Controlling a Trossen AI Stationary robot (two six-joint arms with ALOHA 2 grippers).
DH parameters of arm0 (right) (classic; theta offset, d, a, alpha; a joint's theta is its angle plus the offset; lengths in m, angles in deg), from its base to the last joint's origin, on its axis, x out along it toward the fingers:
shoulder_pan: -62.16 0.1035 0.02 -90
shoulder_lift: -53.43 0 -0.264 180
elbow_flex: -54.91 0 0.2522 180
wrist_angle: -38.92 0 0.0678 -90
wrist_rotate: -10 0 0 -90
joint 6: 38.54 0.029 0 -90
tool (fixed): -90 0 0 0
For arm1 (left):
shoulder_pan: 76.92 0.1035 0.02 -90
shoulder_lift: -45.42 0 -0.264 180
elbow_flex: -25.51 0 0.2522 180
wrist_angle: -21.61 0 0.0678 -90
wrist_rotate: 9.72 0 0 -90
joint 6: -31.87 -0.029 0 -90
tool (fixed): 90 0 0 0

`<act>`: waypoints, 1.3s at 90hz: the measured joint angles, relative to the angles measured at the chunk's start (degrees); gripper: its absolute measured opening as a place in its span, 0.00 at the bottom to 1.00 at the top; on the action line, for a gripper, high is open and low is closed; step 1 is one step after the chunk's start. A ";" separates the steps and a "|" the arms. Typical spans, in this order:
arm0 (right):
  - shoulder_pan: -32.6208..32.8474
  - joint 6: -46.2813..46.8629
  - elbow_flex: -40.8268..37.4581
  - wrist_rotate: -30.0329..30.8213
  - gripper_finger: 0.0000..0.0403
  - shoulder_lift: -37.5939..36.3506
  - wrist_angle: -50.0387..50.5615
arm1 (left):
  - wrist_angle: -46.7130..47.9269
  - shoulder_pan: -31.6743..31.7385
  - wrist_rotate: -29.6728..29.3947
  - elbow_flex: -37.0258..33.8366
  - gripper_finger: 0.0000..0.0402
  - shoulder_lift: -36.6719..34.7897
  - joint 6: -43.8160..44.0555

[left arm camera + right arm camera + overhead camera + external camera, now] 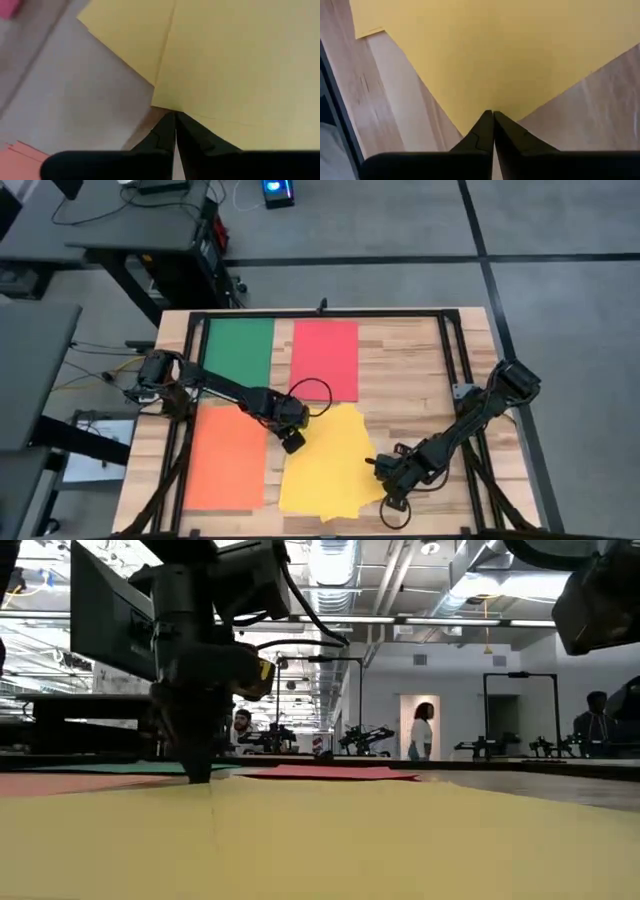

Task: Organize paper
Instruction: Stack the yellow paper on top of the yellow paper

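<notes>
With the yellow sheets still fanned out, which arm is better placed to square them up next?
Hard to separate. The left end effector sits shut at the yellow paper edge beside the orange paper; the right end effector sits shut at the opposite edge. Slight preference: left, since the skewed corners show ahead of it.

Even, bright light falls from ceiling tubes (pixel 335 565) that glare white in the low view, where the near yellow paper (pixel 330 840) is blurred and shadows stay faint.
</notes>
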 joint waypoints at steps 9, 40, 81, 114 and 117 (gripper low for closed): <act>0.00 -0.02 0.00 0.08 0.00 -0.02 -0.81 | -0.04 0.89 -0.04 0.00 0.00 0.00 -0.78; 0.24 -0.08 0.04 2.23 0.00 -0.35 6.85 | 3.78 -0.14 -7.10 -0.43 0.00 -6.95 -0.48; 3.20 5.43 0.30 2.11 0.00 0.48 10.61 | 4.15 -22.02 -4.40 -0.15 0.00 -7.01 18.09; 3.71 5.15 6.27 -0.55 0.00 7.59 12.98 | -3.37 -29.06 -2.72 3.31 0.00 4.00 26.25; 3.45 5.14 7.03 -0.72 0.00 7.78 13.32 | -3.28 -29.07 -2.74 4.00 0.00 4.42 26.25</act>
